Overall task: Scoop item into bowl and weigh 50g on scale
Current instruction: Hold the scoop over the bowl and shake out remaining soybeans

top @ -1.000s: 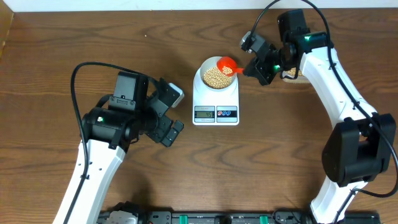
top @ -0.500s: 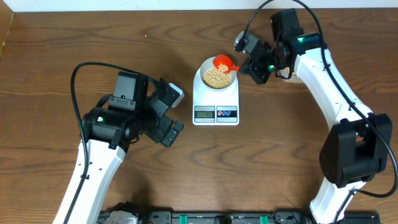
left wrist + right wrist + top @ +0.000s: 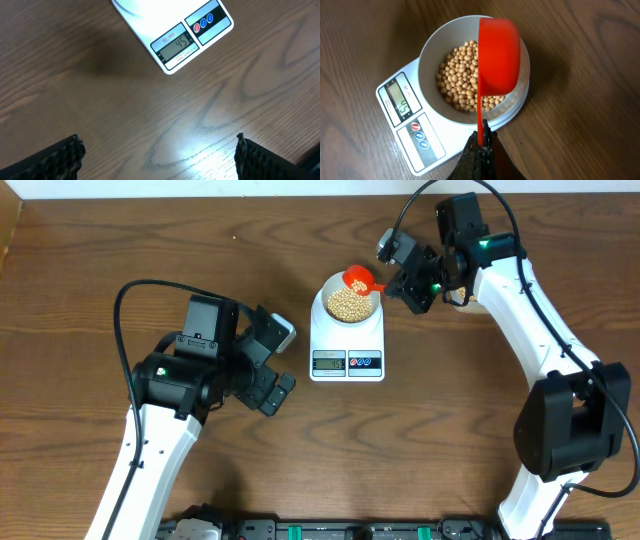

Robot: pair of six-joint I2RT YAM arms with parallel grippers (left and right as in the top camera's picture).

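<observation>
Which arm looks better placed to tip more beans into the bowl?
Right. The right gripper is shut on the handle of the red scoop, which is over the bowl on the scale. The left gripper is open and empty, off to the side of the scale.

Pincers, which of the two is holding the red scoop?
The right pincer, shut on the handle of the red scoop above the bowl of beans. The left pincer stands wide open and empty, beside the scale.

One scale (image 3: 415, 125), two bowls (image 3: 436, 46), one red scoop (image 3: 499, 55), many loose beans (image 3: 460, 82).
</observation>
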